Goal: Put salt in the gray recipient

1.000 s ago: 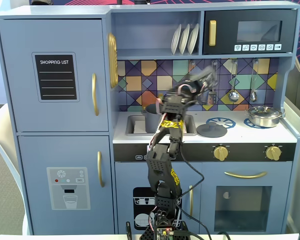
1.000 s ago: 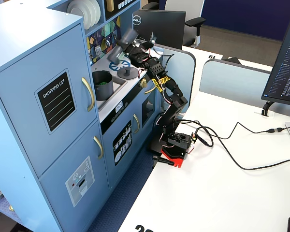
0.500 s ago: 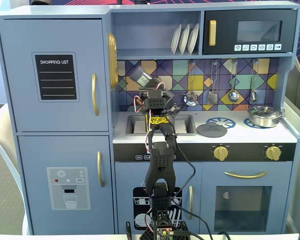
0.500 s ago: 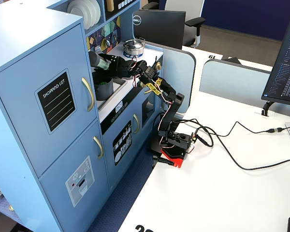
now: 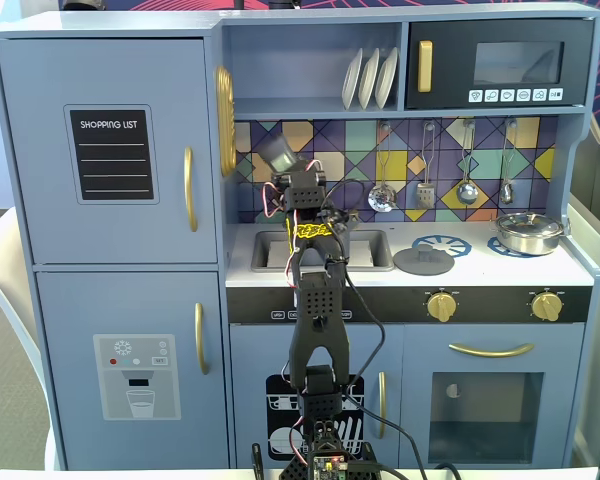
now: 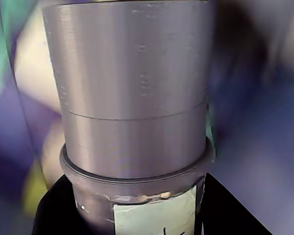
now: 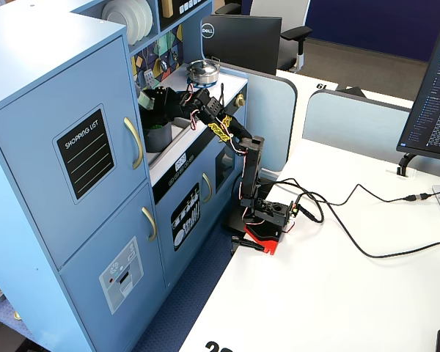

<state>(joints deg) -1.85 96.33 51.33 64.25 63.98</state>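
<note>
A: Salt shaker (image 5: pixel 278 153) is up by the tiled wall, above the sink — why tilted?

B: The gripper (image 7: pixel 163 101) is clamped round its body, as the wrist view shows (image 6: pixel 132 98). Tipped that way, its top can likely come over the gray pot (image 7: pixel 158 132) in the sink (image 5: pixel 272 252).

A: Over it already?

B: Roughly; I can't tell exactly.

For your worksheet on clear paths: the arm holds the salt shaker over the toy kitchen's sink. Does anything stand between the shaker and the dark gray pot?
Nothing visible does. The gripper holds the salt shaker tilted above the open gray pot in the sink; its lid lies aside on the counter.
</note>
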